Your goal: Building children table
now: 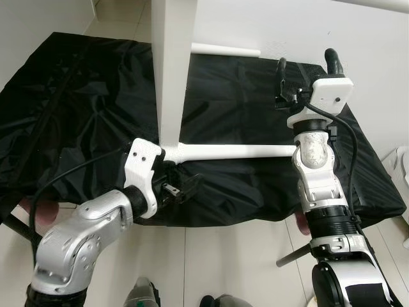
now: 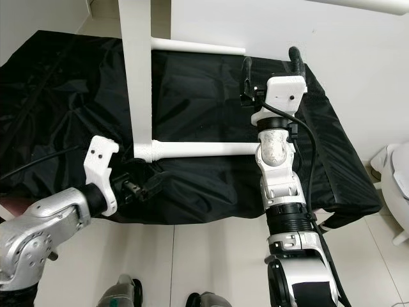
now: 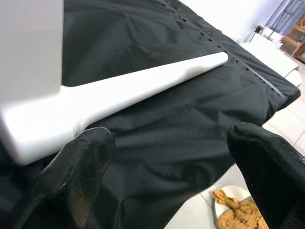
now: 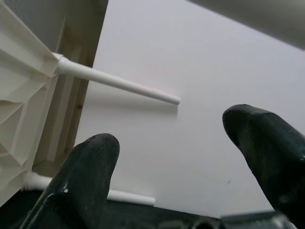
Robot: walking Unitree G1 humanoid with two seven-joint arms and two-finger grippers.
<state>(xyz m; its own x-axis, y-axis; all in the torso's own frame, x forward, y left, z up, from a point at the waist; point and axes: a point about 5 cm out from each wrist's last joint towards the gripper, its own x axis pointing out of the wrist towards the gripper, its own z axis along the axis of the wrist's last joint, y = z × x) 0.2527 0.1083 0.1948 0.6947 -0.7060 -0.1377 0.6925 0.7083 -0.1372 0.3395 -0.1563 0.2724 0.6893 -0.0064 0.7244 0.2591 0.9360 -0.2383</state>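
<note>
Table (image 1: 169, 77) on black cloth (image 1: 96, 115); left tool (image 3: 167, 157) and right tool (image 4: 183, 157) spread.

Table top (image 1: 171, 70) and legs (image 1: 236, 151): plain white, centre frame. Cloth (image 1: 83, 115) beneath: black, no pattern. Grippers: black fingers (image 3: 81, 167), white mounts, silver arms; mustard rag (image 3: 238, 212) lower right, left wrist view.

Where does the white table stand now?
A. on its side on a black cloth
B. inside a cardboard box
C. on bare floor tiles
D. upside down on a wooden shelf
A: the white table stands on edge, its top vertical, and its legs point sideways over the black cloth.
</note>
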